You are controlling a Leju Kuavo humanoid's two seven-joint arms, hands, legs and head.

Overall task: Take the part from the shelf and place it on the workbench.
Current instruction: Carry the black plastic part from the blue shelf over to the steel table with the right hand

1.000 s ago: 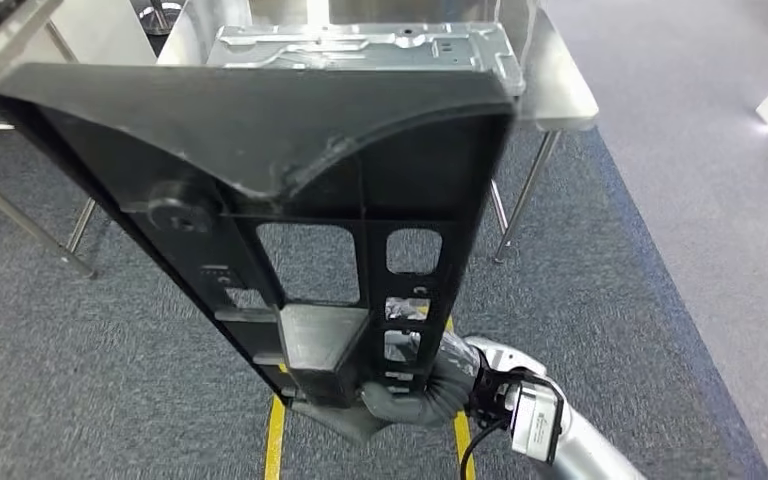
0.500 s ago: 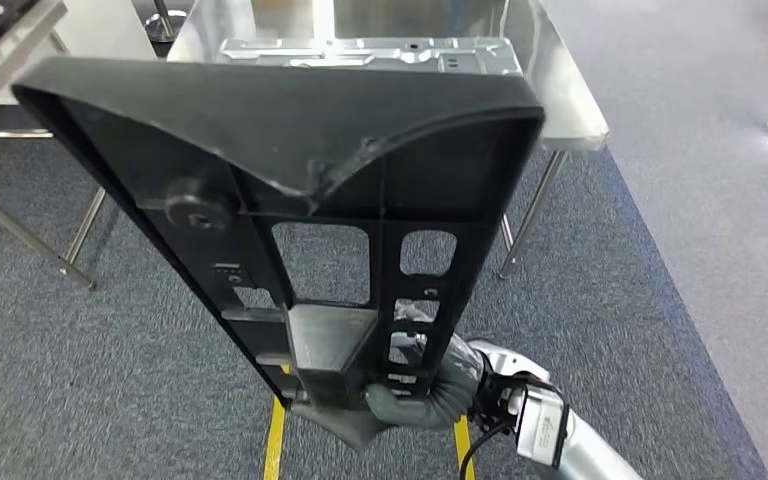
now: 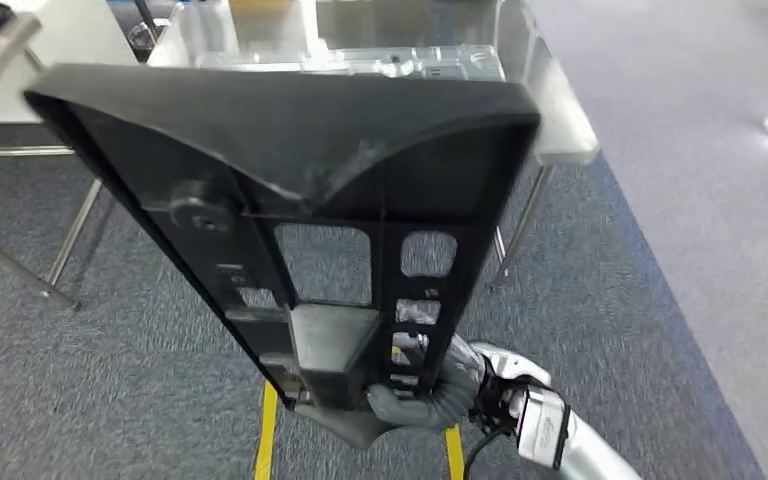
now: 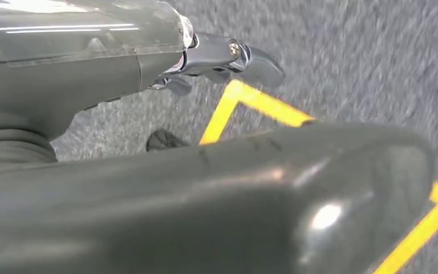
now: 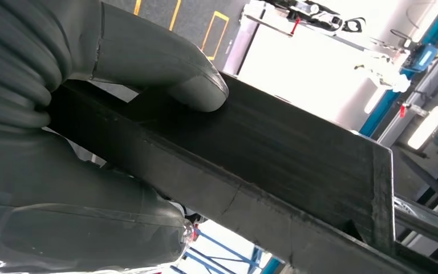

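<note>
Right hand (image 3: 400,400), near the lower edge of the head view: clenched around the near, narrow end of the part (image 3: 290,180), a long black moulded panel with rectangular cut-outs and a round boss. In the right wrist view the grey thumb (image 5: 165,68) presses on one face of the panel's edge and the hand (image 5: 63,171) wraps the other side. The part (image 5: 274,154) is held in the air, tilted, its wide far end raised in front of the desk (image 3: 560,110). Left hand (image 4: 228,54): seen in its wrist view above the carpet, dark fingers partly curled with nothing visible between them; it is released. Desk: a steel surface on thin legs, far from the robot, carrying a flat metal plate (image 3: 400,62) whose near edge is hidden behind the part. The desk's right edge is bare beside the plate. Floor (image 3: 610,300): grey carpet between robot and desk, open to the right, with yellow tape lines (image 3: 265,430) near the robot's feet. A second table's legs (image 3: 60,250) stand at far left.
</note>
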